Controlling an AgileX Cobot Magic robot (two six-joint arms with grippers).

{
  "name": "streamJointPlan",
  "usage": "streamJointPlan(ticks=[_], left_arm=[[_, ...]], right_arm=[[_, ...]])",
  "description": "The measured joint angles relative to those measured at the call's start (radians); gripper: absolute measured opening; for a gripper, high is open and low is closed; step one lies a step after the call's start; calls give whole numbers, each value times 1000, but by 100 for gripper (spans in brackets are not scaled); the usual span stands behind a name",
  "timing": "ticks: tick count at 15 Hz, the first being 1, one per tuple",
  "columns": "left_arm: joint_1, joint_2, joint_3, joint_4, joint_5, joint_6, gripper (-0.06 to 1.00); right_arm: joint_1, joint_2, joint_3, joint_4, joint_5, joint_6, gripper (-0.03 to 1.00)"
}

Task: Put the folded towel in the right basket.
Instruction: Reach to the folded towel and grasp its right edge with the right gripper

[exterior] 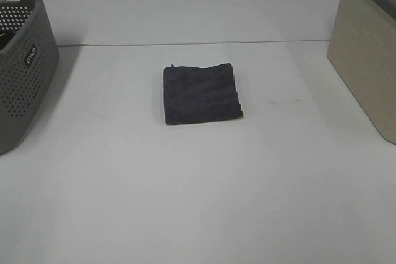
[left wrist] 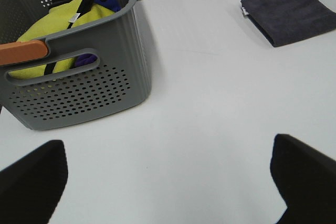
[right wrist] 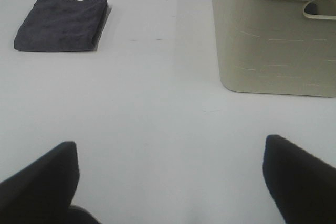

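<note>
A dark grey folded towel (exterior: 201, 93) lies flat in the middle of the white table. It also shows in the left wrist view (left wrist: 290, 14) and in the right wrist view (right wrist: 61, 23). The right basket (exterior: 366, 54) is beige with a grey rim, at the table's right edge; it also shows in the right wrist view (right wrist: 275, 35). My left gripper (left wrist: 168, 182) is open and empty over bare table, far from the towel. My right gripper (right wrist: 168, 182) is open and empty, between towel and basket but nearer the front. Neither gripper shows in the exterior high view.
A grey perforated basket (exterior: 21, 60) stands at the left edge; in the left wrist view it (left wrist: 79, 77) holds a yellow cloth (left wrist: 58, 30) and dark items. The white table (exterior: 198, 202) fills the view.
</note>
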Motion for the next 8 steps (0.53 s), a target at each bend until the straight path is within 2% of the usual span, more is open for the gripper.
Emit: streamJointPlan(ticks=[8], left_arm=[[0,0,0,0,0,0,99]], right_arm=[[0,0,0,0,0,0,88]])
